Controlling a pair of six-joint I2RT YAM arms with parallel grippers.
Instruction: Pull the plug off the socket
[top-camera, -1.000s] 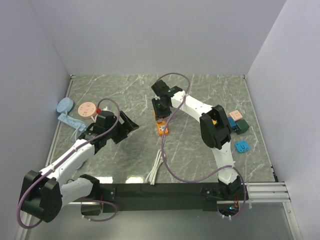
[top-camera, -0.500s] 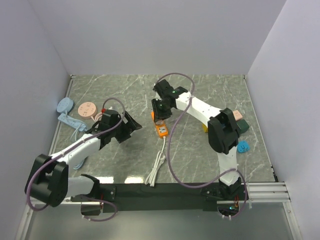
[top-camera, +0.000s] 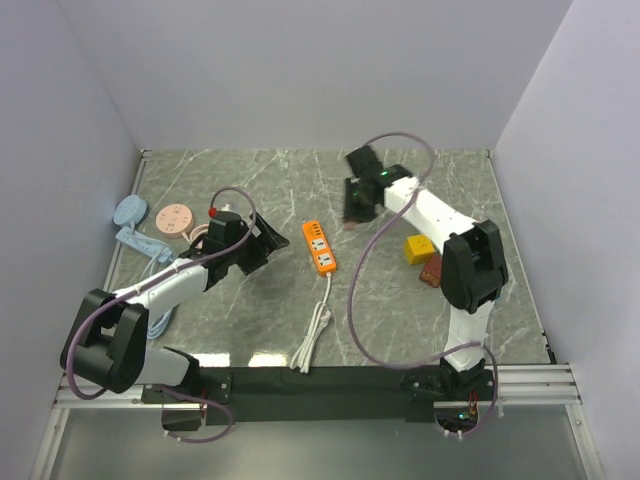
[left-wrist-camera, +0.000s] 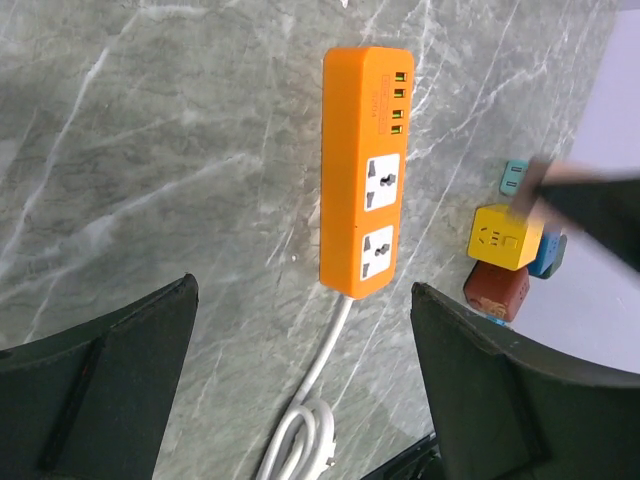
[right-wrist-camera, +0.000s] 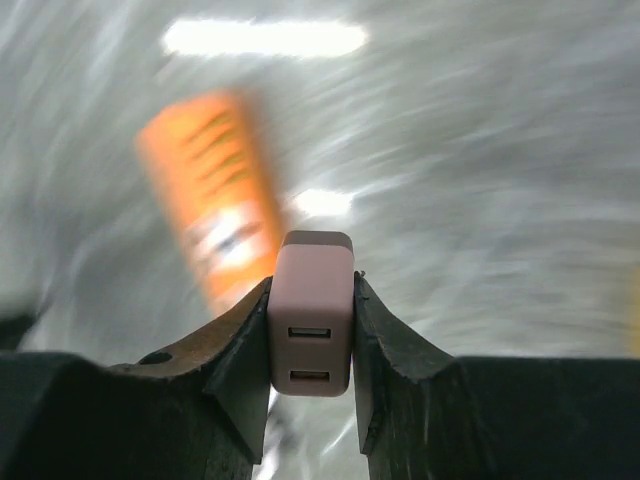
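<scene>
Now the right gripper (top-camera: 357, 203) hangs over the far middle of the table (top-camera: 250, 175), up and to the right of the strip (top-camera: 320, 248) and well apart from it. Its wrist view shows the jaws clenched on the pink plug (right-wrist-camera: 312, 310), a finger (right-wrist-camera: 240, 350) pressed to each side and the plug's two small ports facing the camera. The plug is off the strip and held above the table. Behind it the strip shows only as an orange smear to the left, and that whole view is blurred.

The strip lies flat near the table's middle, its long axis running roughly far to near. Its white cord (top-camera: 312, 335) leaves the near end and ends in a loose coil by the near edge.

The left gripper (top-camera: 268, 243) sits just left of the strip without touching it, jaws spread wide and holding nothing. From its wrist camera the strip lies between the two fingers (left-wrist-camera: 110, 370), its two sockets facing up.

Right of the strip, a yellow cube (top-camera: 418, 248) rests with a brown cube (top-camera: 432, 272) just beside it on the near side.
</scene>
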